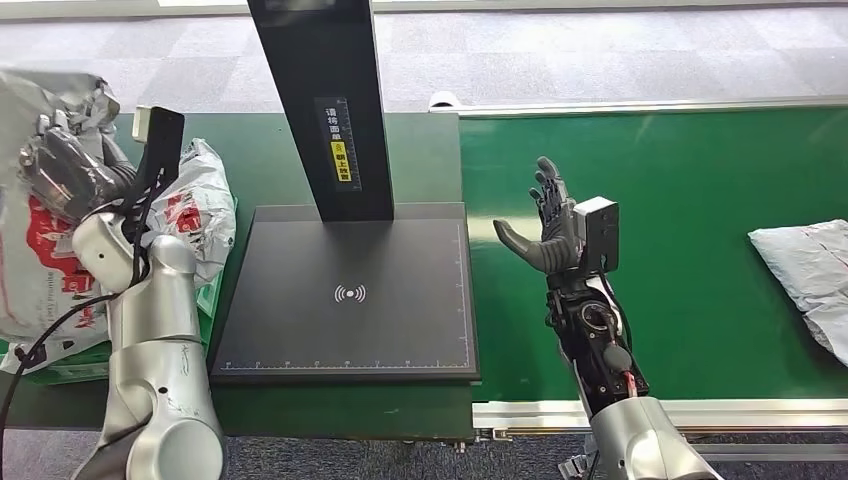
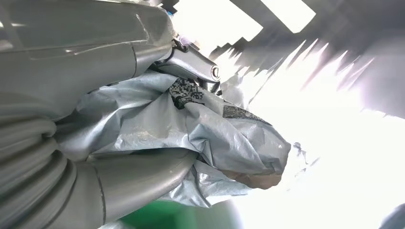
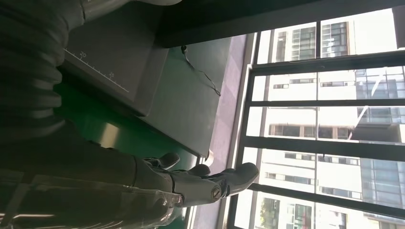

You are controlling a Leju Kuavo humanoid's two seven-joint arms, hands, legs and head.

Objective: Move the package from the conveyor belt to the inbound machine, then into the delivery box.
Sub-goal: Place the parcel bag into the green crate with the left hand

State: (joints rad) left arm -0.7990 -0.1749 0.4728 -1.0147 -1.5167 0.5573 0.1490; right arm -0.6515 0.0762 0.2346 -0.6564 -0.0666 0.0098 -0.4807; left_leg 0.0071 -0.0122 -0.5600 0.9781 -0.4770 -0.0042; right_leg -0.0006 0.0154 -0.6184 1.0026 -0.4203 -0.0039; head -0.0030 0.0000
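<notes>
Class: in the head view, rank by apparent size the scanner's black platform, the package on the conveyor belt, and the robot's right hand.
1. Black platform.
2. Package on the belt, cut off at the picture's edge, so its full size is unsure.
3. Right hand, open.

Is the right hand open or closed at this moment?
Open: the right hand is raised above the conveyor belt, fingers apart, holding nothing.

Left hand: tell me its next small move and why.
Probably lower and let go. The left hand grips a grey package over the packages piled at the far left, beyond the inbound machine, whose plate is bare. The right hand waits open above the conveyor belt.
</notes>
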